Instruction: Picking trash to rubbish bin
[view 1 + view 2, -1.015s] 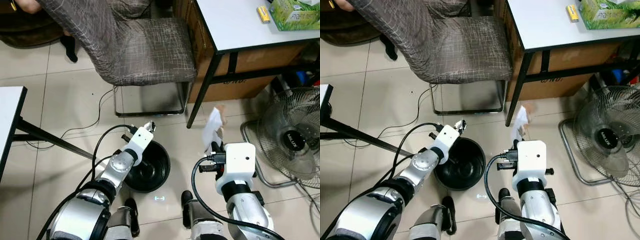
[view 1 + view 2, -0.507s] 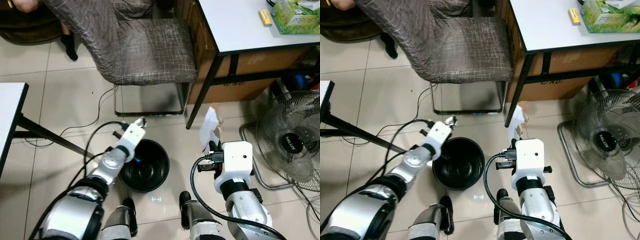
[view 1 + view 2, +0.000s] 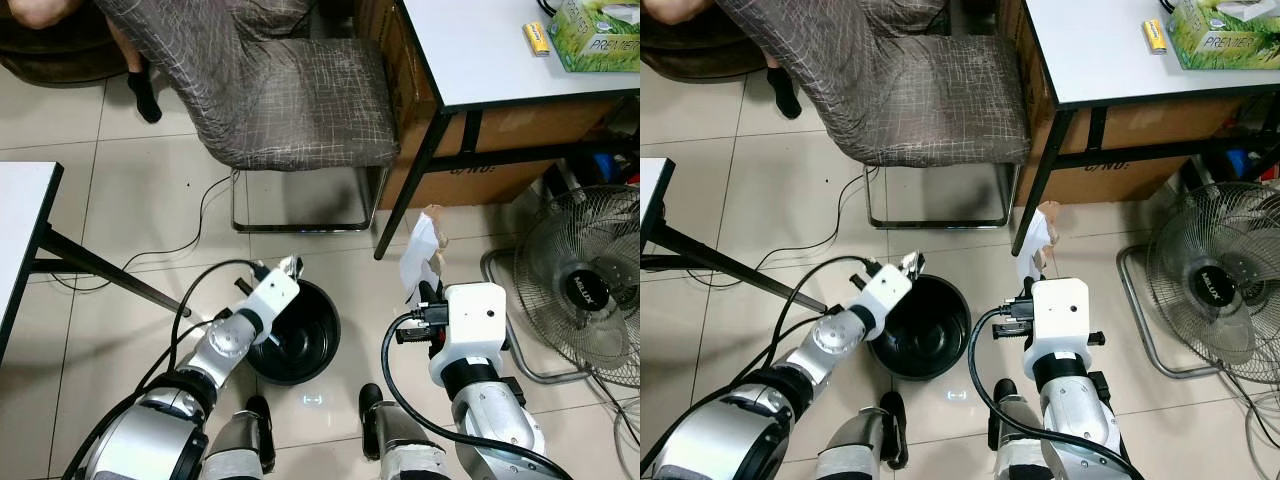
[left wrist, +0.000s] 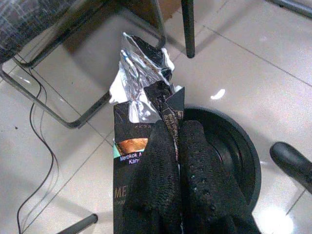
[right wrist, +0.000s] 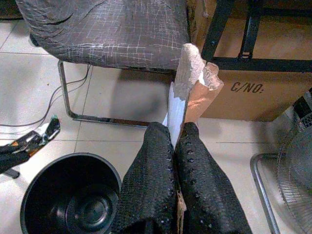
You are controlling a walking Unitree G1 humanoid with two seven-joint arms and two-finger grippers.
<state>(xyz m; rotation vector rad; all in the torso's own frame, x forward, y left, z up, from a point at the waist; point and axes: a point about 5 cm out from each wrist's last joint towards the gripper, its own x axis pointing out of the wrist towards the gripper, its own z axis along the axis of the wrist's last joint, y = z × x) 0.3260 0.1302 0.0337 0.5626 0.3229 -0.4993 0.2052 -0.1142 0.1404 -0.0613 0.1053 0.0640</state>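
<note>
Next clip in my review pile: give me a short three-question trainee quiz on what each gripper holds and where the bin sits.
1. True or false: the left gripper is shut on a foil wrapper.
2. What does the right gripper hold? A) a torn paper scrap B) a bottle C) nothing
3. Fill in: the black bin stands on the floor between the two ____.

Key:
1. True; the wrapper hangs by the bin's rim.
2. A; the paper scrap is pinched upright, to the bin's right, not over it.
3. Arms.
</note>
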